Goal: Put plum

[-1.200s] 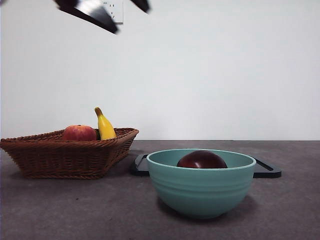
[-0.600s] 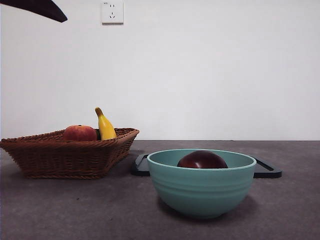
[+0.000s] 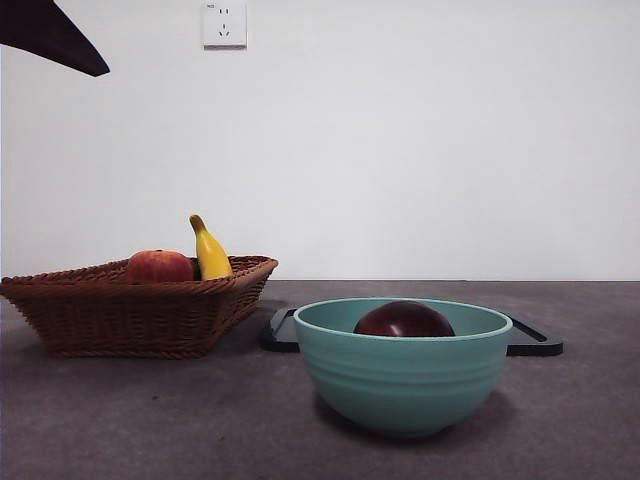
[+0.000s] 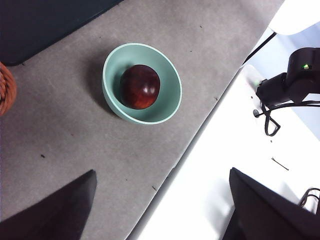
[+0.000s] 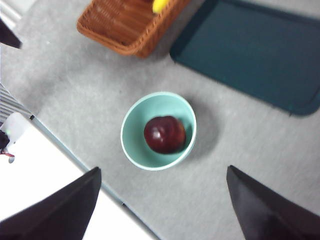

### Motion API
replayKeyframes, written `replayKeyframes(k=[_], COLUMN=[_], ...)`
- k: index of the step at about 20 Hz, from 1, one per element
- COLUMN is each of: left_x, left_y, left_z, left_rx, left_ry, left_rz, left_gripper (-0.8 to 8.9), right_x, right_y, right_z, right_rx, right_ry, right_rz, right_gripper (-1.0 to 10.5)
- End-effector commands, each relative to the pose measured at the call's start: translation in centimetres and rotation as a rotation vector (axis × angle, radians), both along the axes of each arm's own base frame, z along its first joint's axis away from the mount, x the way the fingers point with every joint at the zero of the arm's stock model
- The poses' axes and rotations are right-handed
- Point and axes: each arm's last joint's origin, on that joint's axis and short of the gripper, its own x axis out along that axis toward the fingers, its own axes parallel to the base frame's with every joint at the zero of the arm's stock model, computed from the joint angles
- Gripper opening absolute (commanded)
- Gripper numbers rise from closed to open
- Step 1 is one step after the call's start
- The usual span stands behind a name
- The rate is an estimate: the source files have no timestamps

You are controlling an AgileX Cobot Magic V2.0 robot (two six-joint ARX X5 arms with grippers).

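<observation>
Both pairs of jaws stand wide apart and empty, left gripper [image 4: 160, 210] and right gripper [image 5: 162, 210] high above the desk [image 3: 120, 420]. Plum [image 3: 404, 320] sits inside the teal bowl [image 3: 403, 385], near the desk's front edge. Behind it lies a dark tray [image 3: 535, 340]; beside that a wicker basket [image 3: 130, 315] holding peach [image 3: 158, 266] and banana [image 3: 209, 252]. No readable writing anywhere.

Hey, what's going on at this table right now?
Nothing is being handled at the moment. The plum sits inside the teal bowl, which stands on the table in front of a dark tray. Both the left gripper and the right gripper hang high above the table, open and empty. A wicker basket beside the bowl holds a red fruit and a banana.
</observation>
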Motion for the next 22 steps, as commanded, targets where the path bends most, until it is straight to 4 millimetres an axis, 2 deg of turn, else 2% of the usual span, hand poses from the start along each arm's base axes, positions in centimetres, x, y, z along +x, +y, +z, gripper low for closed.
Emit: replayKeyframes(k=[1,9,13,16,20,22], left_x=[0.2,0.2,0.2,0.2,0.2,0.2], left_y=[-0.2,-0.2,-0.2,-0.2,-0.2,-0.2], left_z=[0.3,0.3,0.3,0.3,0.3,0.3], left_rx=[-0.010,-0.010,-0.011,-0.010,-0.011,-0.010], left_ry=[-0.027,-0.028,-0.030,-0.030,-0.030,-0.030], left_rz=[-0.020,-0.021,-0.021,-0.020,-0.021,-0.020], left_gripper=[4.27,4.27,4.27,4.27,4.27,4.27], right_x=[1.2,5.7,7.0,8.0,8.8,9.2], right_y=[0.6,4.7,6.9,8.6,9.9,10.3], right_z=[-1.1,-8.3,-10.5,-12.0,-13.6,-14.3], right_rx=[-0.002,-0.073,-0.151,-0.205,-0.257,-0.286], right_ry=[0.074,0.170,0.166,0.155,0.140,0.137], right_rz=[0.005,-0.027,-0.023,-0.011,-0.016,-0.024], right_gripper=[4.0,4.0,4.0,3.3,3.1,2.6])
